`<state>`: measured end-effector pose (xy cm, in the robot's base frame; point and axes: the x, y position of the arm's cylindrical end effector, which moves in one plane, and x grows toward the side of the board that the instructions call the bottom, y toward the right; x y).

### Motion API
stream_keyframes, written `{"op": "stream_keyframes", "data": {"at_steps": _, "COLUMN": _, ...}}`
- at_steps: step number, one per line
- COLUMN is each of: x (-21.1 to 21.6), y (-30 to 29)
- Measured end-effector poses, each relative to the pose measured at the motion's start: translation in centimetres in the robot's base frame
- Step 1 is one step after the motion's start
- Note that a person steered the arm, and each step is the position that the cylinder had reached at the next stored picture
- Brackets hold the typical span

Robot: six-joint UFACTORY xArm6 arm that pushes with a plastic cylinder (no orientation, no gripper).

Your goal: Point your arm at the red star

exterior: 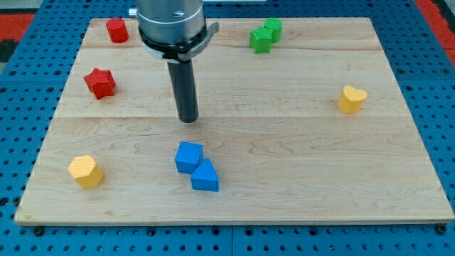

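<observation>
Red star (99, 82) sits on the wooden counter (284, 142) well to the view's left of my tip (188, 119) and slightly toward the view's top, apart from it with bare wood between. The star is squat and roughly as wide as it is tall, so no long axis can be made out; one point faces the view's top, another the view's right toward the rod. My tip, the lower end of the dark rod that stands in place of a claw, holds nothing and touches no block. Toward the view's bottom from the tip lie a blue cube (188, 156) and a blue triangular block (205, 177), touching each other. A red cylinder-like block (117, 30) lies up and left; two green blocks (264, 35) up and right; a yellow heart (351, 99) far right; a yellow hexagon (86, 171) down left.
</observation>
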<state>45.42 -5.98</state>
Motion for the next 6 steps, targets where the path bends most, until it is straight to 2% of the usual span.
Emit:
{"op": "stream_keyframes", "data": {"at_steps": 1, "x": 4.7, "y": 0.3}}
{"op": "stream_keyframes", "data": {"at_steps": 2, "x": 4.8, "y": -5.7}}
{"op": "stream_keyframes", "data": {"at_steps": 5, "x": 2.8, "y": -7.7}}
{"op": "stream_keyframes", "data": {"at_steps": 6, "x": 2.0, "y": -10.7}}
